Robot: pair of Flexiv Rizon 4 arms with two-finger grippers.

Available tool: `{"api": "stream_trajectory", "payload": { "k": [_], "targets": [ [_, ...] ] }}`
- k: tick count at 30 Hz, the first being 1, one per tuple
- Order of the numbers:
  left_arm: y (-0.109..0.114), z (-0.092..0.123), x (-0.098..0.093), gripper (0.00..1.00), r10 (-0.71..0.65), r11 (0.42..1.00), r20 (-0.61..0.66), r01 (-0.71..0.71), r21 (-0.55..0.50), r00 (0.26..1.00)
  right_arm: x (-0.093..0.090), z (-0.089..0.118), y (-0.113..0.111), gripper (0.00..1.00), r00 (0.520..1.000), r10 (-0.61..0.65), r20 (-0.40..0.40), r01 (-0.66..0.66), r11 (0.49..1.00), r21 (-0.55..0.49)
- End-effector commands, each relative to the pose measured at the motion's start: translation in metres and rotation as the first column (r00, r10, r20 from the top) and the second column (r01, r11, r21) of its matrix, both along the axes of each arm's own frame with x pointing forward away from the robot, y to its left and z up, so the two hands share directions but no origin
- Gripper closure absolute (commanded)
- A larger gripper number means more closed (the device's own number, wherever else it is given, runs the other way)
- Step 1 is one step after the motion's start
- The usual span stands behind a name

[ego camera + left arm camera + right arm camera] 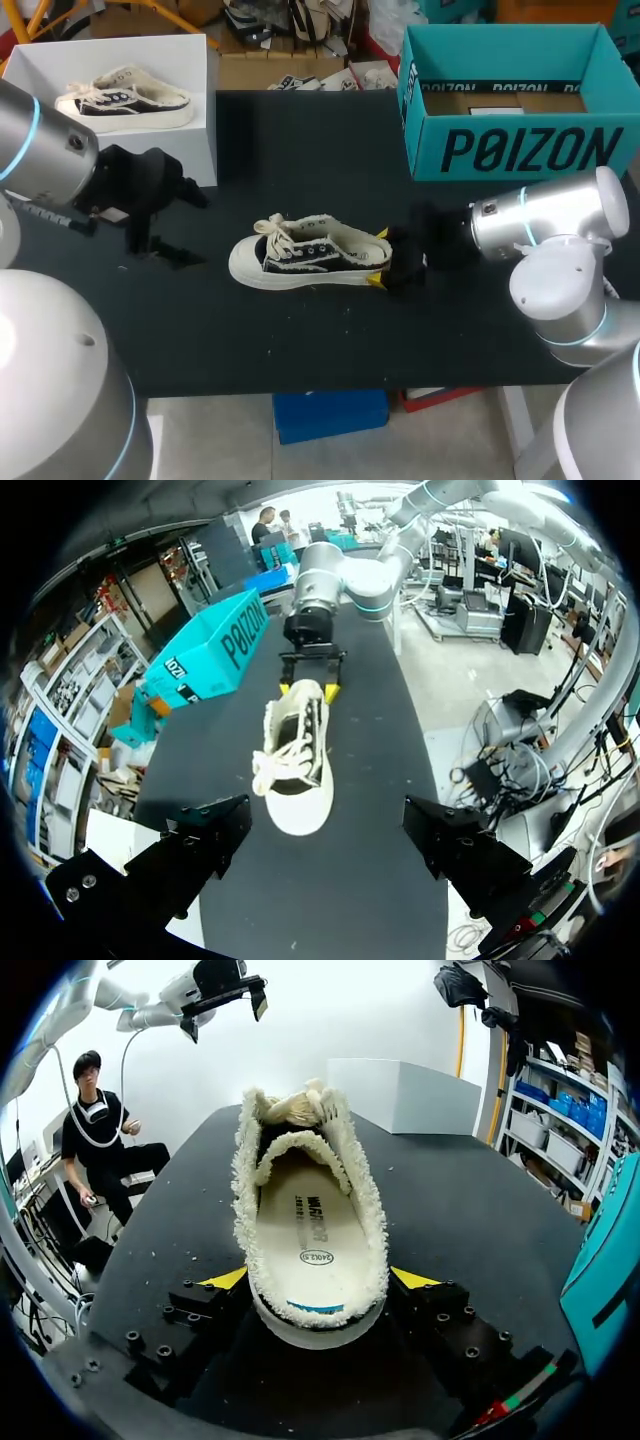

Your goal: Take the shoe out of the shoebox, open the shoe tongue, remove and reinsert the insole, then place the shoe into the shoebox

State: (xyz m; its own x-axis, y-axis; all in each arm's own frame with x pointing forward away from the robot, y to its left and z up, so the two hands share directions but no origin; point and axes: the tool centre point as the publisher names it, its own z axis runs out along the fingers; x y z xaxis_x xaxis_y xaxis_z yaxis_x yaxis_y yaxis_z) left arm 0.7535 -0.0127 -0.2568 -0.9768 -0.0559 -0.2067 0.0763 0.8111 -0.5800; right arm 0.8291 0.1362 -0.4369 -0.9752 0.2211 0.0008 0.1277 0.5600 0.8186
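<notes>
A cream low-top shoe (pixel 305 255) with a black side panel and fuzzy edges lies on its sole in the middle of the black table (pixel 300 340), toe toward my left arm. My right gripper (pixel 380 258) is shut on its heel, one yellow tip against each side. The right wrist view looks into the shoe (pixel 310 1210): the insole (pixel 312 1235) lies flat inside, with that gripper (pixel 318 1280) clamping the heel. My left gripper (pixel 160 215) hangs open to the left of the toe, holding nothing. In the left wrist view the shoe (pixel 297 750) lies ahead of that open gripper (pixel 325 825).
A white shoebox (pixel 195 90) at the back left holds a second matching shoe (pixel 125 100). A teal open box (pixel 520 150) stands at the back right, seen also as the teal box (pixel 210 650) beside the shoe.
</notes>
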Motion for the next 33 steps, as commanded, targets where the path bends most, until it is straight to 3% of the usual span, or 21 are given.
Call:
{"api": "stream_trajectory", "payload": {
  "k": [1,9,13,29,33],
  "targets": [
    [-0.017,0.002,-0.001,0.0,0.104,0.991,-0.021,-0.102,0.09,0.994,0.003,-0.004,0.003,1.0,1.0,-0.002,-0.001,0.002,1.0,-0.003],
    [-0.043,-0.001,0.002,0.0,0.341,0.909,0.004,-0.331,0.255,0.94,0.003,-0.004,0.003,1.0,1.0,-0.002,-0.001,0.002,1.0,-0.003],
    [-0.057,-0.009,0.012,0.0,0.479,0.853,-0.03,-0.457,0.254,0.877,0.003,-0.004,0.003,1.0,1.0,-0.002,-0.001,0.002,1.0,-0.003],
    [-0.057,-0.009,0.012,0.0,0.479,0.853,-0.03,-0.457,0.254,0.877,0.003,-0.004,0.003,1.0,1.0,-0.002,-0.001,0.002,1.0,-0.003],
    [-0.06,-0.016,0.018,0.0,0.62,0.76,-0.052,-0.582,0.289,0.783,0.003,-0.004,0.003,1.0,1.0,-0.002,-0.001,0.002,1.0,-0.003]
  ]
}}
